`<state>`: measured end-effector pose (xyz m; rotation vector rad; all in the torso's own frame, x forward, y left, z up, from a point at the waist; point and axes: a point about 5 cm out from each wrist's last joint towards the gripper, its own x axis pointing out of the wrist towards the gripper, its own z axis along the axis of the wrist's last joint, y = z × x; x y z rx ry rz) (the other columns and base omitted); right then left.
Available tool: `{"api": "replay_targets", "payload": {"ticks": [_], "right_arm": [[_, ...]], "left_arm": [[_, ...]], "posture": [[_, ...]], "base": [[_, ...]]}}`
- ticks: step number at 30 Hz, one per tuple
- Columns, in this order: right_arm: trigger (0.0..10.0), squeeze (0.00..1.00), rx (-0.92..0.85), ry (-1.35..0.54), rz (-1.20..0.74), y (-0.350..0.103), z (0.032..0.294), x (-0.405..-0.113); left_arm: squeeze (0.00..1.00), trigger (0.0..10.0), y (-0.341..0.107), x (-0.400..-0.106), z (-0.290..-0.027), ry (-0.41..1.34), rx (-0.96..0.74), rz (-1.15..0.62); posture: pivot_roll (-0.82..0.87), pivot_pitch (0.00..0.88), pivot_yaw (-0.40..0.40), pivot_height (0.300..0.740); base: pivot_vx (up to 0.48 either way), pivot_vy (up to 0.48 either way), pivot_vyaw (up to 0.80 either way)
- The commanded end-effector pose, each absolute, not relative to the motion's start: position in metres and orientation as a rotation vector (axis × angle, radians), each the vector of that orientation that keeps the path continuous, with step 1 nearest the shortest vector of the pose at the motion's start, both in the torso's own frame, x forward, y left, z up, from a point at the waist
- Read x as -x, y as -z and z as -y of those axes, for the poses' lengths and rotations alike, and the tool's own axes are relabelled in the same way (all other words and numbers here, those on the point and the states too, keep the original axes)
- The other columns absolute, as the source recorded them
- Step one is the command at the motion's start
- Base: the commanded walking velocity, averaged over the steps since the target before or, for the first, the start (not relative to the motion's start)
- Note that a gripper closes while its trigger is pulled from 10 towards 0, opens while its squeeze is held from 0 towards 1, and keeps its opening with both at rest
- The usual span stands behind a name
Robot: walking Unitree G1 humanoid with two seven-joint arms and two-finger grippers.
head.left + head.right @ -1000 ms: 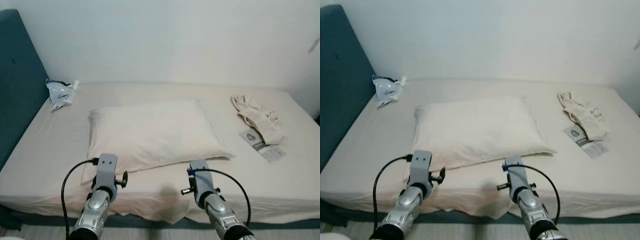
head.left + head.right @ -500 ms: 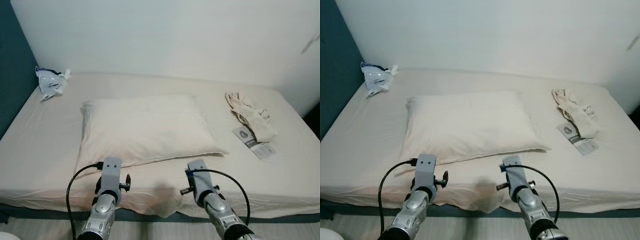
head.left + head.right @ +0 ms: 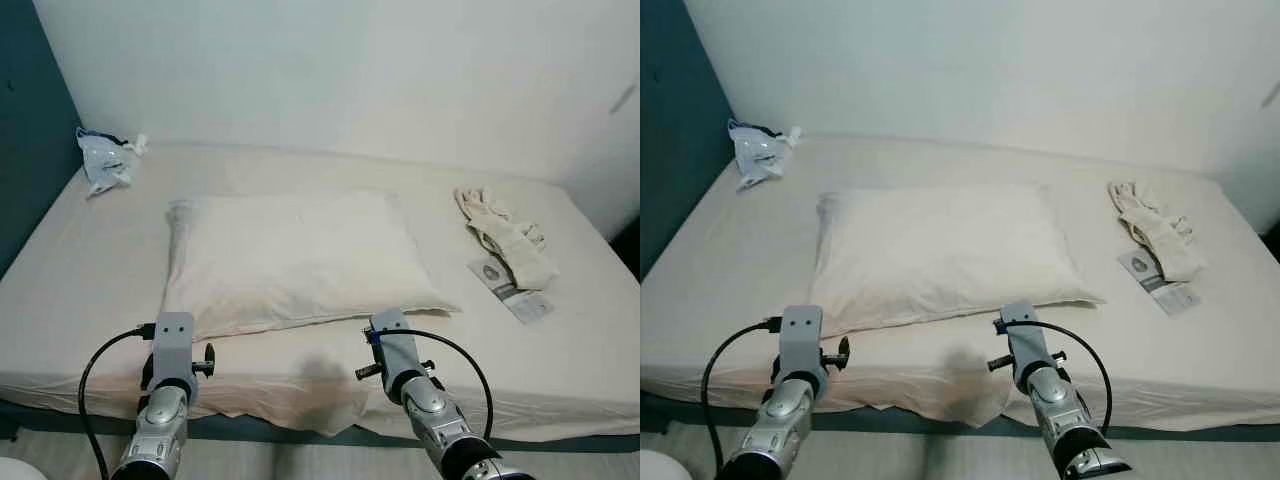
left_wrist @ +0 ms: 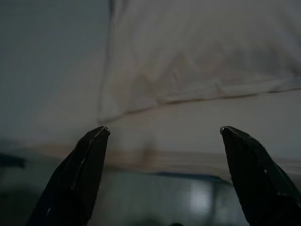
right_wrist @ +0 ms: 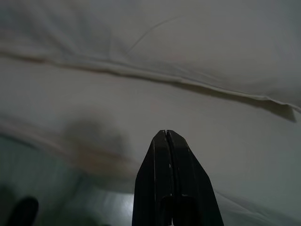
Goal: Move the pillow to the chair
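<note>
A home bedroom — sheeted bed [image 3: 90, 270], pillow [image 3: 295, 260], headboard [image 3: 25, 150].

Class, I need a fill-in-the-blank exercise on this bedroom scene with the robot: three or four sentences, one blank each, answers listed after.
1. The cream pillow lies flat on the ____.
2. The left claw has its fingers ____, with nothing between them.
3. The right claw has its fingers ____.
4. The crumpled plastic bag lies in the bed's far corner, next to the dark ____ headboard.

Missing words: bed; open; shut; blue
</note>
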<state>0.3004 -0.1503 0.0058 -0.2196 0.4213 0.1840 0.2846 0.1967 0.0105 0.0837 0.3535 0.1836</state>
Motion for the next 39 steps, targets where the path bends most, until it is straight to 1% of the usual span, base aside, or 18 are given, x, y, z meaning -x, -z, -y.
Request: {"api": "replay_targets", "payload": {"ticks": [1,2,5,9,11,13,16,21,22,24,25,26,27,29,30,32,36,39], "right_arm": [[10.0,0.0,0.183,-0.125,-0.44,0.001,0.157,-0.294],[10.0,0.0,0.17,-0.096,-0.432,0.001,0.161,-0.293],[10.0,0.0,0.151,-0.065,-0.424,0.0,0.169,-0.292],[10.0,0.0,0.086,-0.043,-0.424,-0.001,0.172,-0.293],[10.0,0.0,0.098,-0.058,-0.454,0.003,0.171,-0.29],[10.0,0.0,0.092,-0.063,-0.478,0.007,0.17,-0.288],[10.0,0.0,0.059,-0.055,-0.48,0.007,0.17,-0.288],[10.0,0.0,0.084,-0.104,-0.476,0.005,0.167,-0.289],[10.0,0.0,0.1,-0.129,-0.468,0.004,0.165,-0.29],[10.0,0.0,0.135,-0.169,-0.456,0.003,0.164,-0.29],[10.0,0.0,0.141,-0.176,-0.456,0.003,0.164,-0.289],[10.0,0.0,0.141,-0.176,-0.456,0.003,0.164,-0.289],[10.0,0.0,0.139,-0.187,-0.461,0.005,0.162,-0.287],[10.0,0.0,0.136,-0.191,-0.464,0.006,0.16,-0.286],[10.0,0.0,0.148,-0.204,-0.478,0.01,0.157,-0.283],[10.0,0.0,0.162,-0.225,-0.48,0.013,0.151,-0.279],[10.0,0.0,0.134,-0.198,-0.479,0.014,0.159,-0.277],[10.0,0.0,0.134,-0.181,-0.473,0.014,0.164,-0.275]], "left_arm": [[0.0,10.0,-0.013,-0.287,-0.197,-0.128,-0.131,-0.343],[0.0,10.0,-0.014,-0.289,-0.195,-0.092,-0.136,-0.332],[0.0,10.0,-0.015,-0.291,-0.192,-0.065,-0.127,-0.333],[0.0,10.0,-0.018,-0.299,-0.188,-0.037,-0.112,-0.351],[0.0,10.0,-0.013,-0.298,-0.184,-0.043,-0.11,-0.389],[0.0,10.0,-0.008,-0.297,-0.18,-0.031,-0.096,-0.432],[0.0,10.0,-0.005,-0.295,-0.176,-0.004,-0.089,-0.442],[0.0,10.0,0.0,-0.29,-0.175,-0.031,-0.06,-0.459],[0.0,10.0,0.0,-0.289,-0.176,-0.04,-0.052,-0.448],[0.0,10.0,0.0,-0.285,-0.179,-0.077,-0.036,-0.41],[0.0,10.0,0.0,-0.283,-0.181,-0.092,-0.028,-0.404],[0.0,10.0,0.0,-0.283,-0.181,-0.092,-0.028,-0.404],[0.0,10.0,-0.004,-0.281,-0.184,-0.121,0.002,-0.335],[0.0,10.0,-0.006,-0.28,-0.186,-0.131,0.023,-0.303],[0.0,10.0,-0.005,-0.277,-0.191,-0.172,0.056,-0.29],[0.0,10.0,-0.004,-0.273,-0.197,-0.22,0.101,-0.28],[0.0,10.0,-0.015,-0.278,-0.185,-0.187,0.094,-0.191],[0.0,10.0,-0.018,-0.281,-0.184,-0.164,0.086,-0.187]], "posture": [[0.05,0.053,0.0,0.74],[0.03,0.038,0.031,0.74],[0.02,0.049,0.039,0.74],[-0.02,0.04,0.026,0.74],[-0.02,0.016,0.024,0.74],[-0.03,0.017,0.024,0.74],[-0.03,0.009,0.018,0.74],[-0.04,0.021,-0.027,0.74],[-0.05,0.04,-0.038,0.74],[-0.05,0.041,-0.055,0.74],[-0.03,0.036,-0.079,0.74],[-0.03,0.036,-0.079,0.74],[-0.02,0.039,-0.095,0.74],[-0.02,0.039,-0.095,0.74],[-0.04,0.04,-0.077,0.74],[-0.04,0.041,-0.073,0.74],[-0.02,0.041,-0.082,0.74],[-0.02,0.026,-0.075,0.74]], "base": [[0.0,0.0,0.0],[0.0,0.0,0.0],[0.0,0.0,0.0],[0.0,0.0,0.0],[0.0,0.0,0.0],[0.0,0.0,0.0],[0.0,0.0,0.0],[0.0,0.0,0.0],[0.0,0.0,0.0],[0.0,0.0,0.0],[0.0,0.0,0.0],[0.0,0.0,0.0],[0.0,0.0,0.0],[0.0,0.0,0.0],[0.0,0.0,0.0],[0.0,0.0,0.0],[0.0,0.0,0.0],[0.0,0.0,0.0]]}}
